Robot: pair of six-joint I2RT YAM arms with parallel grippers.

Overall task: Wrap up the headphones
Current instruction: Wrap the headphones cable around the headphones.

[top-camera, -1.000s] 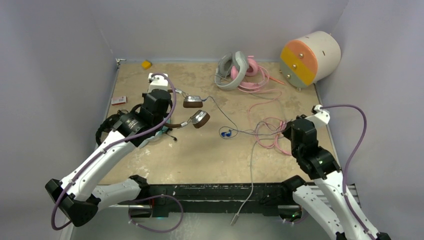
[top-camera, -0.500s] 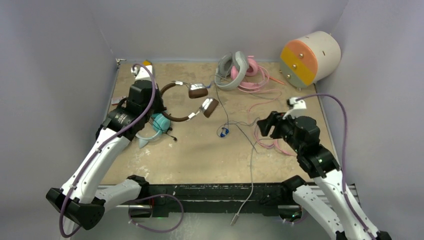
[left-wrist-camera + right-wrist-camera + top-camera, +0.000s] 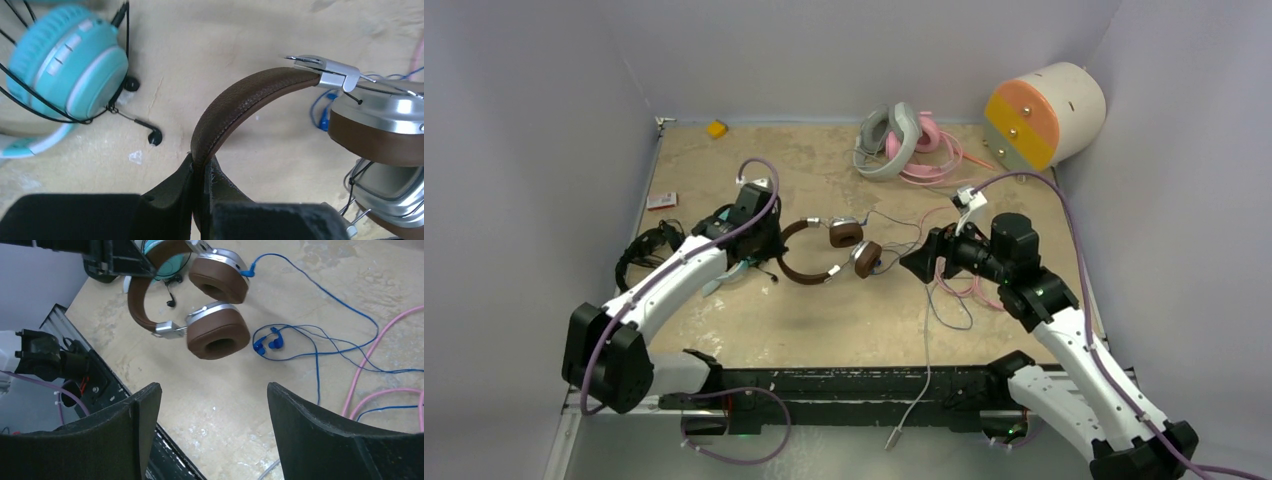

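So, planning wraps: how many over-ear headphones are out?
5: brown-and-silver leather pair mid-table in left tool; teal-and-white beside it; black at left edge; grey-white and pink together at back.

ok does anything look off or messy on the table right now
Yes: the pink cable lies in a loose tangle with the thin leads of the blue earbuds by the right gripper, and one grey cable trails off the near edge of the table.

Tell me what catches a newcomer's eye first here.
The brown-and-silver headphones hang at the centre, headband pinched in the left gripper. The right gripper faces them with jaws wide open, beside a tangle of pink and blue cables. A big cream cylinder sits in the far right corner.
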